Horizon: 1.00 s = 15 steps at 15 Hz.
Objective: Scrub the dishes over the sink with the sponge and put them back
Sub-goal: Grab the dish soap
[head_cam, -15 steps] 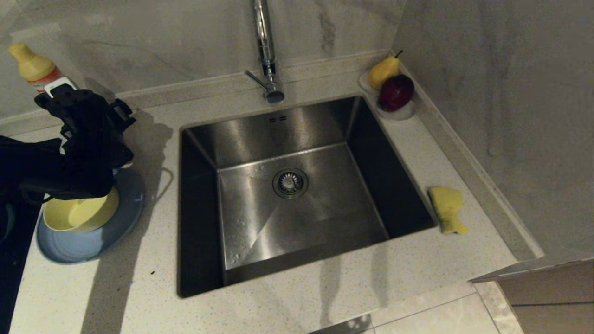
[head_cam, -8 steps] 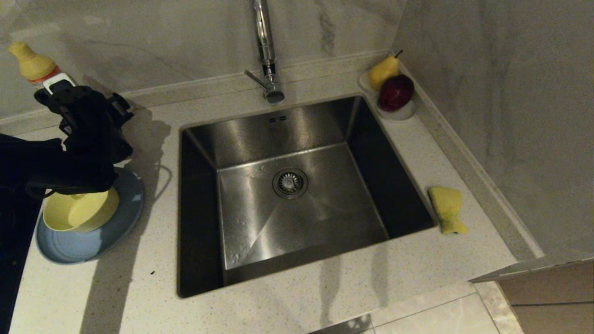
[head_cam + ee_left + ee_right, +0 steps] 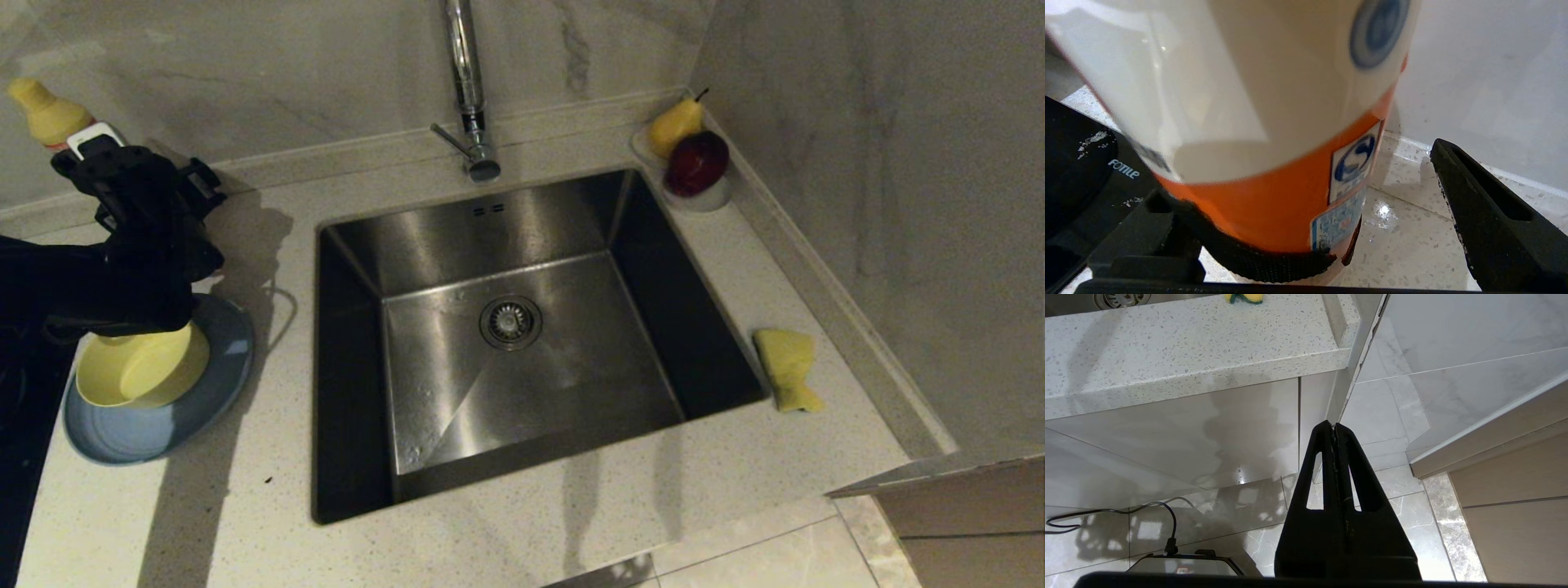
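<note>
A pale-yellow bowl (image 3: 143, 371) sits on a light-blue plate (image 3: 163, 425) on the counter left of the sink (image 3: 571, 376). The yellow sponge (image 3: 786, 367) lies on the counter right of the basin, and its edge also shows in the right wrist view (image 3: 1244, 297). My left gripper (image 3: 106, 163) is open behind the dishes, at a yellow-capped white and orange bottle (image 3: 45, 114). In the left wrist view the bottle (image 3: 1249, 102) fills the space between the spread fingers of the left gripper (image 3: 1306, 212). My right gripper (image 3: 1334, 426) is shut and empty, held out in front of the counter edge.
The chrome tap (image 3: 467, 90) rises behind the basin. A pear (image 3: 674, 124) and a red apple (image 3: 696, 162) rest on a small white dish in the back right corner. A black cooktop (image 3: 1081, 163) borders the counter on the left. A wall closes the right side.
My left arm has moved back and to the left, off the yellow bowl and closer to the bottle. More of the bowl shows now. The gripper has stayed open.
</note>
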Motion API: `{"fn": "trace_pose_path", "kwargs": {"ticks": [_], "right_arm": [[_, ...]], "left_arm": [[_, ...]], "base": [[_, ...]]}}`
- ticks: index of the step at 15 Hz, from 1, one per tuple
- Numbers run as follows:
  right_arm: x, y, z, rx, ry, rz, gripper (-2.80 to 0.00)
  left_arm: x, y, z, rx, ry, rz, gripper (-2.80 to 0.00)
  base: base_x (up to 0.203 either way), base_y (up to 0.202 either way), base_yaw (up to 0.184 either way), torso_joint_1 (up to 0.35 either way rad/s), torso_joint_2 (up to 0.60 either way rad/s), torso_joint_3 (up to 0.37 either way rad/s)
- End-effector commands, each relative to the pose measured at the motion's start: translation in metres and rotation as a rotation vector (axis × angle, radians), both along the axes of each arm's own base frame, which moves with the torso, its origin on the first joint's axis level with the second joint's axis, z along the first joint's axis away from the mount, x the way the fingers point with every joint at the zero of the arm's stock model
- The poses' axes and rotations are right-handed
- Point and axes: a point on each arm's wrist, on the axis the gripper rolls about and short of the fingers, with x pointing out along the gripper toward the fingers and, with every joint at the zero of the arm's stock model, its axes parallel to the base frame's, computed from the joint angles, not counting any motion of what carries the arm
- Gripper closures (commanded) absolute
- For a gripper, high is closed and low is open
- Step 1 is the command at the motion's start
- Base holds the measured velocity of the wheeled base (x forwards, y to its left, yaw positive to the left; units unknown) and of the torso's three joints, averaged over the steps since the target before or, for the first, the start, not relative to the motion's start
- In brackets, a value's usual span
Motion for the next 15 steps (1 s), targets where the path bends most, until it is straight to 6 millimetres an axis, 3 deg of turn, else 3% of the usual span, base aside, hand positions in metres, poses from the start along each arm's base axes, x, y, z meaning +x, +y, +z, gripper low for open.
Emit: {"fn": "trace_pose_path", "kwargs": {"ticks": [1, 10, 11, 15], "right_arm": [[0.000, 0.000, 0.000, -0.001, -0.001, 0.000, 0.00], [0.000, 0.000, 0.000, -0.001, -0.001, 0.000, 0.00], [0.000, 0.000, 0.000, -0.001, -0.001, 0.000, 0.00], [0.000, 0.000, 0.000, -0.001, -0.001, 0.000, 0.00]], "left_arm": [[0.004, 0.001, -0.003, -0.002, -0.004, 0.004, -2.80], [0.014, 0.004, -0.006, 0.014, 0.010, 0.012, -2.80], [0.015, 0.004, -0.006, 0.014, 0.019, 0.013, 0.00], [0.017, 0.004, -0.006, 0.015, 0.021, 0.008, 0.00]], "base": [[0.000, 0.000, 0.000, 0.000, 0.00, 0.000], [0.000, 0.000, 0.000, 0.000, 0.00, 0.000], [0.000, 0.000, 0.000, 0.000, 0.00, 0.000], [0.000, 0.000, 0.000, 0.000, 0.00, 0.000]]}}
